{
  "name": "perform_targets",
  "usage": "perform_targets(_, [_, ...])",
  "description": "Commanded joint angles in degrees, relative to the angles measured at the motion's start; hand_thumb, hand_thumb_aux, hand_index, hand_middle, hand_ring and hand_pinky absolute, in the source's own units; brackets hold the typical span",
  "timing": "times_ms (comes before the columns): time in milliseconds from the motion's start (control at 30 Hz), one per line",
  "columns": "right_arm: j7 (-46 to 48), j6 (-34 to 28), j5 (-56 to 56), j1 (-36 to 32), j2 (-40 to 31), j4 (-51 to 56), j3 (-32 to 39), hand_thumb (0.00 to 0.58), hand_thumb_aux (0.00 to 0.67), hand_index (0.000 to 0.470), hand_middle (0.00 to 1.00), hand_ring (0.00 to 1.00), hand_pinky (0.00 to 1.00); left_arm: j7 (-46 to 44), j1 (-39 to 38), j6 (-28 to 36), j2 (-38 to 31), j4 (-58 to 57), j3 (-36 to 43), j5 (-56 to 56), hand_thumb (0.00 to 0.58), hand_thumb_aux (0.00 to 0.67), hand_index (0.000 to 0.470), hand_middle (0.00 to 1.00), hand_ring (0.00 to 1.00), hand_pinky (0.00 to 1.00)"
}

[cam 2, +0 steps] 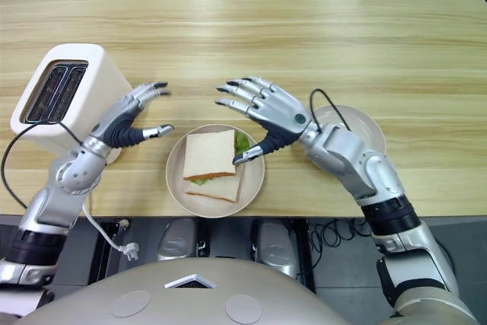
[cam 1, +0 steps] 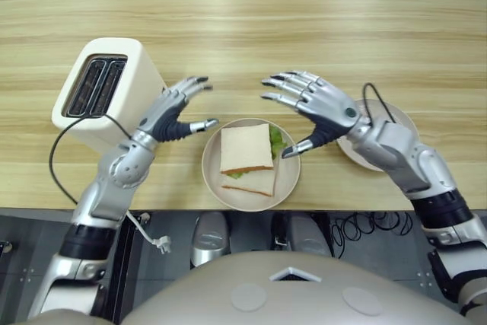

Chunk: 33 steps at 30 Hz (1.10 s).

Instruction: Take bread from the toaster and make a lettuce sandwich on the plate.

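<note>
**Sandwich is stacked on the plate, both hands are free**

We begin with the table [cam 1: 304,20], which carries everything. The toaster [cam 1: 141,74] stands just to the left of the left hand [cam 1: 171,112], near its back side. Its two slots [cam 1: 95,85] face up and look dark, and we see no bread in them. Their long axis runs away from the robot and leans a little to the right at the far end.

The left hand is wide open with the fingers spread, and it holds nothing. The right hand [cam 1: 319,100] is also open and spread, without any load. A second small plate [cam 2: 358,123] lies under the right wrist.

The plate [cam 1: 289,180] sits between the two hands, a little nearer to the robot than the palms. The thumb of the right hand reaches to its right rim. On it lies the sandwich: a top slice [cam 1: 246,148] over a lower slice [cam 1: 255,183]. The stack is not aligned, because the lower slice sticks out on the near side. So its long axis runs from far to near, and it drifts slightly toward the right hand at the near end. The lettuce [cam 1: 277,141] peeks out at the far right edge, just beside the right thumb.

We judge the task as almost finished: the bread is out and the layers are built. What remains, in our opinion, is only to take the plate by its rim with both hands, and to move it.
</note>
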<state>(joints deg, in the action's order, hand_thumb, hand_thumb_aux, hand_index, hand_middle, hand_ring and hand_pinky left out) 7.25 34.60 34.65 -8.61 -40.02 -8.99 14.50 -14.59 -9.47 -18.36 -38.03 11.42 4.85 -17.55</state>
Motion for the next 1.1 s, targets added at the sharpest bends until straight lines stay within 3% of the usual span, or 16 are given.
perform_targets(33, [10.23, 2.1, -12.35, 5.68, -4.9, -2.57, 2.26, 0.58, 0.67, 0.46, 1.0, 1.0, 1.0, -9.71, -6.88, -2.31, -5.29, 5.28, -1.84, 9.34, 0.58, 0.67, 0.46, 1.0, 1.0, 1.0])
perform_targets(300, [24.57, 2.15, -23.05, 16.22, -11.4, -1.72, 5.9, 0.58, 0.67, 0.46, 1.0, 1.0, 1.0, -22.41, -22.34, -4.01, -12.9, 9.98, -5.29, 19.24, 0.58, 0.67, 0.46, 1.0, 1.0, 1.0])
perform_targets(400, [29.08, 1.49, -27.44, 18.84, -12.97, -1.83, 6.93, 0.58, 0.67, 0.46, 1.0, 1.0, 1.0, -25.45, -24.41, -3.28, -13.96, 9.66, -4.08, 18.85, 0.58, 0.67, 0.46, 1.0, 1.0, 1.0])
perform_targets(633, [34.36, 0.44, -24.69, 16.69, -9.38, 4.97, 10.35, 0.58, 0.67, 0.46, 1.0, 1.0, 1.0, -27.17, -18.71, -1.9, -10.56, 2.9, 3.36, 10.87, 0.58, 0.67, 0.46, 1.0, 1.0, 1.0])
perform_targets(1100, [27.12, 4.21, -10.2, 3.24, 3.57, 23.27, 12.86, 0.58, 0.67, 0.46, 1.0, 1.0, 1.0, -26.25, -0.67, -4.27, -2.07, -17.08, 13.76, 1.45, 0.58, 0.67, 0.46, 1.0, 1.0, 1.0])
